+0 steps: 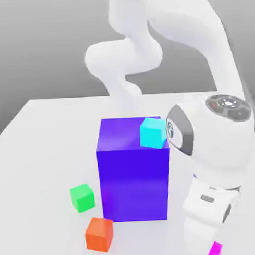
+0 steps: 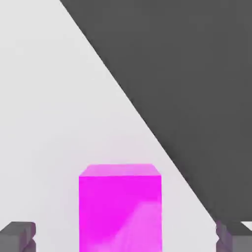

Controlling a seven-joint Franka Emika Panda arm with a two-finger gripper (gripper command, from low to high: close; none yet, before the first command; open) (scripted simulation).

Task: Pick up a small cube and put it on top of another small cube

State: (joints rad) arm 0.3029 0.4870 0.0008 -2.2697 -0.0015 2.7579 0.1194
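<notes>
The end effector (image 2: 123, 238) is spread wide, a grey fingertip (image 2: 18, 235) on each side of the small plain magenta-pink cube (image 2: 120, 209), gaps on both sides, nothing gripped yet. That cube sits on the white desk (image 1: 42, 154) near the desk's edge, at about five o'clock from the big glossy blue-violet block (image 1: 134, 168) in the exterior view.

The small bright green cube (image 1: 82, 198) lies at about eight o'clock from the block, with a small orange cube (image 1: 99, 234) just in front of it and a small cyan cube (image 1: 153, 132) perched on the block's top.

The risk, I'd say: the block stands between pink and green, so a low carry could clip it or knock the cyan cube. Closing off-centre might also nudge the pink cube towards the edge.

The hand view gives the finger clearance; the exterior view gives the target and obstacles.
</notes>
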